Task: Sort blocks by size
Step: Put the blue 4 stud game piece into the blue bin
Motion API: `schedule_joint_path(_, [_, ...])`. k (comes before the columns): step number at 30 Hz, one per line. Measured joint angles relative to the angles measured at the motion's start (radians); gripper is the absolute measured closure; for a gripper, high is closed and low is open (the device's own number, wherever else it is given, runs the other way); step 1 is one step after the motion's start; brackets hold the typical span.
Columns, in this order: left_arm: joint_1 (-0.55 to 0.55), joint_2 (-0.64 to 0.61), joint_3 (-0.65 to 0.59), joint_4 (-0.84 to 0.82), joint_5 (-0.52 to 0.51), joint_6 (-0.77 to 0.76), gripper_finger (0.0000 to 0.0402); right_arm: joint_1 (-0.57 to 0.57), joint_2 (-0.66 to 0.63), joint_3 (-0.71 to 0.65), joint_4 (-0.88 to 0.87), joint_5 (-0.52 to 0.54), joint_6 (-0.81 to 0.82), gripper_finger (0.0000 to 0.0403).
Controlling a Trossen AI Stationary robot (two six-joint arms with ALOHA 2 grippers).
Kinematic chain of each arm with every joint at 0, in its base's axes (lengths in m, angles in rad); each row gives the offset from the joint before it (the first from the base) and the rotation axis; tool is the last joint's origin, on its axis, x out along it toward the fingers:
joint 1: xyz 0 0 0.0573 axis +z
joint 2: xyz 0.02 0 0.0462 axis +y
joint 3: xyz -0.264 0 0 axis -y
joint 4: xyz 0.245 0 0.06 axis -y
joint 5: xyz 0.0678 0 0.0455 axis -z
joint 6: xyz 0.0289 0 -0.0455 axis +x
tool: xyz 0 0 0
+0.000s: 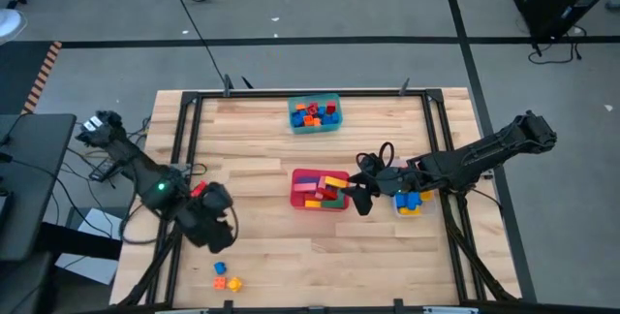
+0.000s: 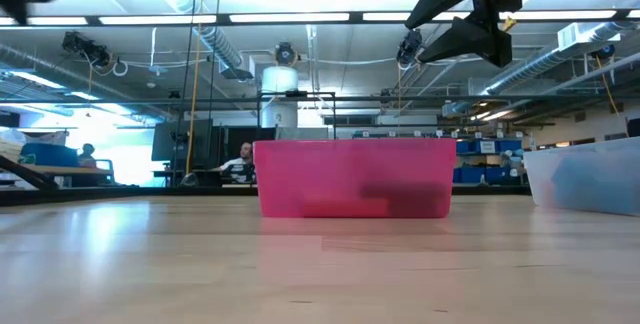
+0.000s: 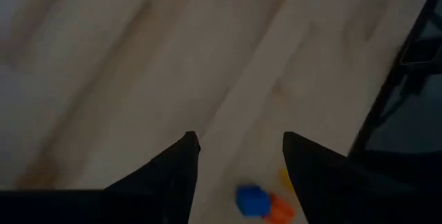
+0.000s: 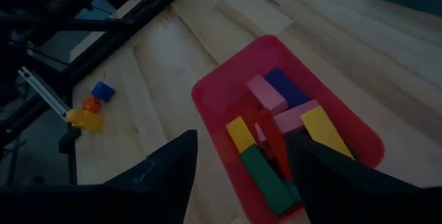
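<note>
Three loose blocks, blue (image 1: 219, 268), orange (image 1: 220, 283) and yellow (image 1: 234, 283), lie on the table near its near left corner. My left gripper (image 1: 216, 236) hovers open just beyond them, pointing steeply down. In its wrist view the blue block (image 3: 251, 199) lies below the empty gap between the fingers (image 3: 240, 141). My right gripper (image 1: 356, 194) hangs open over the right end of the red tub (image 1: 296, 190). That tub holds several long blocks (image 4: 276, 124) in pink, yellow, green, blue and red. Nothing is between the right fingers (image 4: 242, 141).
A teal tub (image 1: 314, 126) with small blocks stands at the far middle. A clear tub (image 2: 590, 176) with blue and yellow blocks (image 1: 408, 202) stands right of the red tub, under my right arm. A black frame (image 1: 180, 130) borders the table. Bare wood lies between the tubs and the near edge.
</note>
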Motion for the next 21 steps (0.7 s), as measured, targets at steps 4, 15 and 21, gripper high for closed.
schedule_joint_path(4, [-0.046, 0.026, 0.0, -0.045, 0.034, -0.231, 0.0185, 0.0, 0.0, 0.0, 0.0, 0.0, 0.0, 0.0169])
schedule_joint_path(15, [-0.074, 0.14, 0.0, -0.054, 0.079, -0.362, 0.0185, 0.0, 0.0, 0.0, 0.0, 0.0, 0.0, 0.0171])
schedule_joint_path(21, [-0.074, 0.209, 0.0, -0.035, 0.127, -0.322, 0.0185, 0.0, 0.0, 0.0, 0.0, 0.0, 0.0, 0.0172])
